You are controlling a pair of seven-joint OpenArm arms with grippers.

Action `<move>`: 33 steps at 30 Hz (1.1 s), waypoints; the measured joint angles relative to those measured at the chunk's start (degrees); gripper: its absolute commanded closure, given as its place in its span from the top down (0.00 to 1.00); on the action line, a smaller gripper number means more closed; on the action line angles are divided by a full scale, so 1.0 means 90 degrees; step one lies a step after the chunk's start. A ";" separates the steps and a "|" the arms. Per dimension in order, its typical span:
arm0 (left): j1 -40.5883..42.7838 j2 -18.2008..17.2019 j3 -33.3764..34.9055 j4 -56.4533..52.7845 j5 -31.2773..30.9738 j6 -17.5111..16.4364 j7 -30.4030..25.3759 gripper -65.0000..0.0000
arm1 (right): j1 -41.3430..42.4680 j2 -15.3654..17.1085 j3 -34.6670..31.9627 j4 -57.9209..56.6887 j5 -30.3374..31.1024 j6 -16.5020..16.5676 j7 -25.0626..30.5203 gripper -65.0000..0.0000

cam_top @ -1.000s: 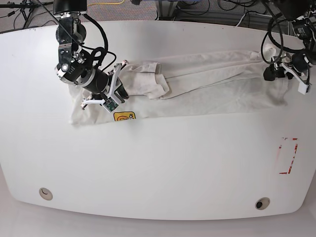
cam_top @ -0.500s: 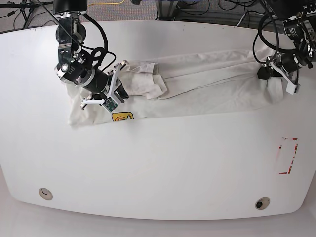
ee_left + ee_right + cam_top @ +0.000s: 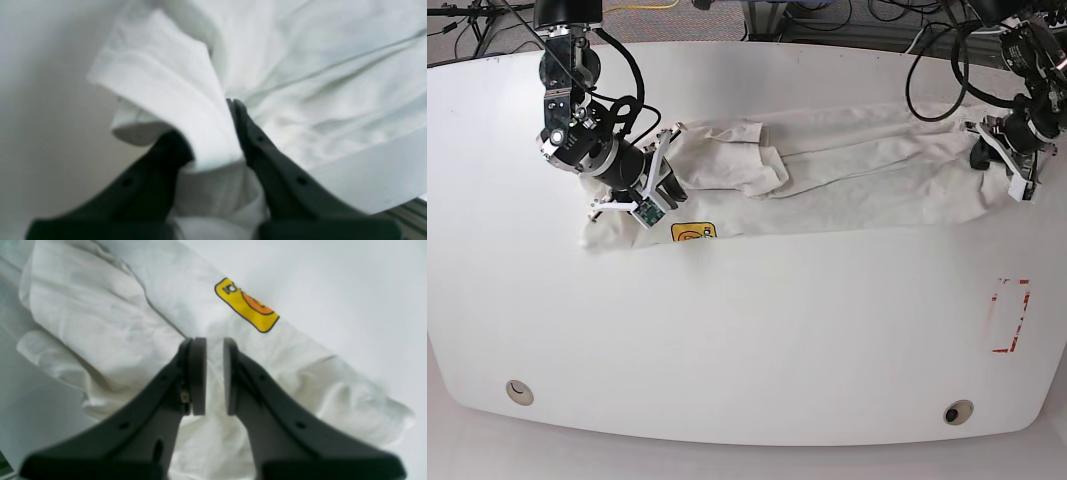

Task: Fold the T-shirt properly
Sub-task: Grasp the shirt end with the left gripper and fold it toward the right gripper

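The T-shirt is lying stretched in a long rumpled band across the far half of the white surface, its small yellow label showing at the near edge. The left gripper is pinching a fold of the cloth at one end, jaws pressed together on it. The right gripper is sitting over the other end, jaws nearly together with pale cloth showing in the narrow gap; whether they are gripping it I cannot tell.

The left gripper, black-fingered, was at the table's far right with its jaws pinched together on a fold of the off-white cotton T-shirt. The right gripper stayed raised at far left, pads slightly apart over the cloth.
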 measured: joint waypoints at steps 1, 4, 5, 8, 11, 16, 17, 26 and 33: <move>0.0022 0.0024 0.0085 0.0255 -0.0068 -0.0068 0.0010 0.01 | 0.0000 0.0000 -0.0002 0.0000 -0.0005 0.0000 -0.0002 0.14; 0.0153 0.0056 0.0588 0.1008 -0.0153 -0.0049 0.0039 0.01 | 0.0002 0.0002 -0.0012 0.0000 0.0015 0.0000 0.0000 0.14; 0.0170 0.0041 0.0794 0.1144 -0.0306 -0.0046 0.0007 0.01 | 0.0000 0.0000 -0.0012 0.0000 0.0024 0.0000 0.0000 0.14; 0.0080 0.0024 0.1265 0.1180 -0.0563 -0.0053 -0.0032 0.01 | 0.0000 -0.0017 -0.0017 0.0000 0.0007 0.0000 -0.0002 0.14; -0.0007 -0.0068 0.1690 0.1149 -0.0559 -0.0046 0.0044 0.01 | 0.0007 -0.0117 0.0010 0.0000 -0.0039 0.0000 -0.0002 0.14; -0.0202 -0.0097 0.2431 0.1141 -0.0508 -0.0044 0.0092 0.01 | 0.0012 -0.0158 -0.0010 -0.0010 -0.0027 0.0000 0.0000 0.14; -0.0272 -0.0056 0.2470 0.1141 -0.0508 -0.0046 0.0085 0.01 | 0.0012 -0.0158 -0.0010 -0.0019 -0.0027 -0.0002 0.0002 0.14; -0.0814 0.0806 0.2875 0.0821 -0.0464 -0.0046 0.0070 0.02 | 0.0002 -0.0155 -0.0019 -0.0085 -0.0027 0.0000 0.0002 0.14; -0.1088 0.1124 0.3211 0.0464 -0.0517 -0.0044 0.0010 0.04 | -0.0002 -0.0168 -0.0019 -0.0085 -0.0027 0.0000 0.0005 0.14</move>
